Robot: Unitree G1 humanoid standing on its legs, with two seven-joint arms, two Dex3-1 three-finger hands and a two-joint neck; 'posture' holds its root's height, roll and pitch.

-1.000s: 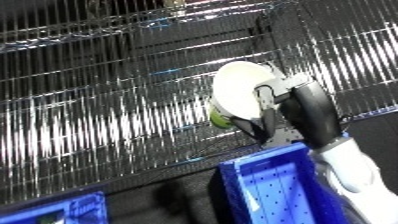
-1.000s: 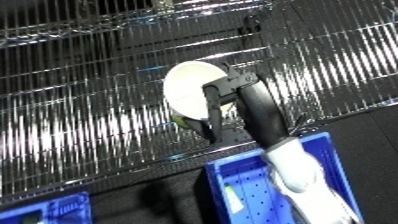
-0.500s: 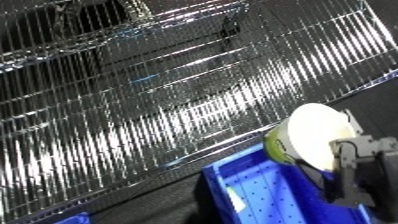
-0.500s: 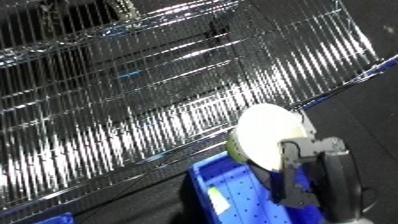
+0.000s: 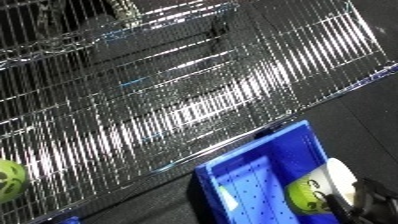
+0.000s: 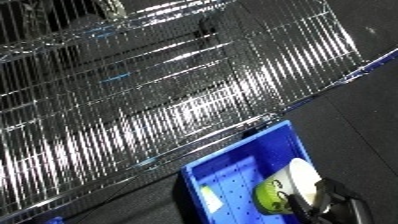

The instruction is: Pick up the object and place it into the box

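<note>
Nearest, at the lower right edge: right hand (image 6: 322, 204), black, fingers curled round a green-and-white cup (image 6: 286, 187), holding it tilted, white open mouth up and to the right. Cup sits over the blue bin (image 6: 233, 175), inside its walls; whether it touches the perforated floor, cannot tell. Beyond the bin, a chrome wire rack (image 5: 178, 95) fills the frame. Left eye view alone shows a green ball-like object (image 5: 11, 181) at the far left edge. Left hand unseen.
</note>
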